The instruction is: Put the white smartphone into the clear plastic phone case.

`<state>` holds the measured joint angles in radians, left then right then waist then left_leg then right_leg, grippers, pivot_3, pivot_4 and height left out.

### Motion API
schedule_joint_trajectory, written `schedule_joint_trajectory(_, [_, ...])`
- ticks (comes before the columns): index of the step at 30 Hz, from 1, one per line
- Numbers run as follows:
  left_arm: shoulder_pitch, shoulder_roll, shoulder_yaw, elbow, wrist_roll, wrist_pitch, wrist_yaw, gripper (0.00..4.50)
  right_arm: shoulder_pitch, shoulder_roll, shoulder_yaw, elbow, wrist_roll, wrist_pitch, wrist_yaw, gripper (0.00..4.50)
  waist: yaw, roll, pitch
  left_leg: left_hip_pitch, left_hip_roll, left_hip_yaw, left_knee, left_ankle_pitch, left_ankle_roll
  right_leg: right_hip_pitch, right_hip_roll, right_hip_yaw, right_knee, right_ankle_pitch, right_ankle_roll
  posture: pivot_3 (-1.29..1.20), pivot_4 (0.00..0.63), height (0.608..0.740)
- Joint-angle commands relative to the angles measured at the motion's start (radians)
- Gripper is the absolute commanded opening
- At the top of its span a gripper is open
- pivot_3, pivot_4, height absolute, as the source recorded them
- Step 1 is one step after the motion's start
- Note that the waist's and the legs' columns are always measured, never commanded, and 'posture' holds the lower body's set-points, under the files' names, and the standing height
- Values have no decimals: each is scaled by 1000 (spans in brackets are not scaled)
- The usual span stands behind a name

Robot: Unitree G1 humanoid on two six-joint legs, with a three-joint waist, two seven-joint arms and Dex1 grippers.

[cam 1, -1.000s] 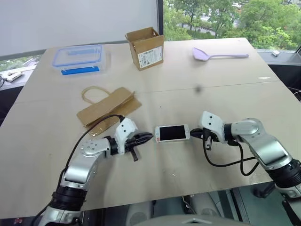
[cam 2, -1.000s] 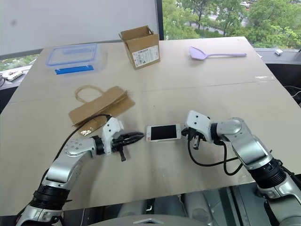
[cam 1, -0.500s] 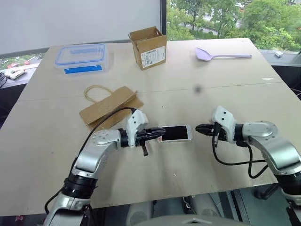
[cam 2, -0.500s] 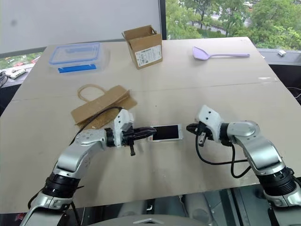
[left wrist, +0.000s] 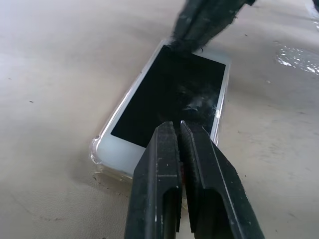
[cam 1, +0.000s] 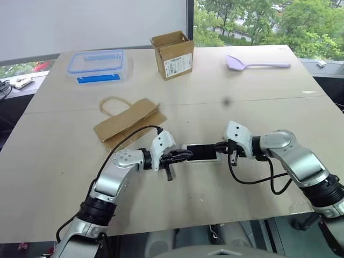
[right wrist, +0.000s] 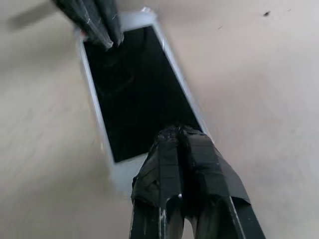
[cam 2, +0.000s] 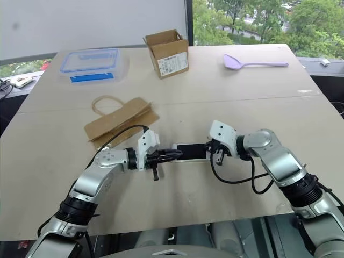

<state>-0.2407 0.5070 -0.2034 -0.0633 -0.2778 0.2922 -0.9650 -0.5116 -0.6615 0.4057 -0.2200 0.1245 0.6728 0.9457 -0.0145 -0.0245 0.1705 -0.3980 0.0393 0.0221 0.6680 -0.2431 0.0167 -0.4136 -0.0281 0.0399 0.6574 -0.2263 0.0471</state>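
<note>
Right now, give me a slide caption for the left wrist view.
Shut left gripper over the near end of the white smartphone, which sits in its clear plastic phone case.

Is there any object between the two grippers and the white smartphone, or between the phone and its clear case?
Nothing visible stands in the way. The left gripper and the right gripper, both shut, sit directly over opposite ends of the white smartphone. The clear plastic phone case already rims the phone's near end.
</note>
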Motion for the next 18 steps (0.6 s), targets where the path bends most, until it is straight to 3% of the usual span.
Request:
schedule_joint_trajectory(1, [36,-3,-2,23,22,-23,14,198,20,-14,67,78,-41,69,17,0,0,-1,-3,0,0,0,0,0,0,0,0,0,0,0,0,0,150,740])
schedule_joint_trajectory(9, [67,-18,-12,53,40,-74,38,198,1,23,115,149,-43,117,36,0,0,-4,-22,2,1,-2,0,0,0,0,-2,0,0,0,0,0,150,740])
schedule_joint_trajectory(18, [50,-14,-8,-39,25,17,67,198,29,69,168,241,-75,107,39,0,-1,-6,-40,5,2,-3,-1,0,0,1,-3,1,-1,0,0,0,150,740])
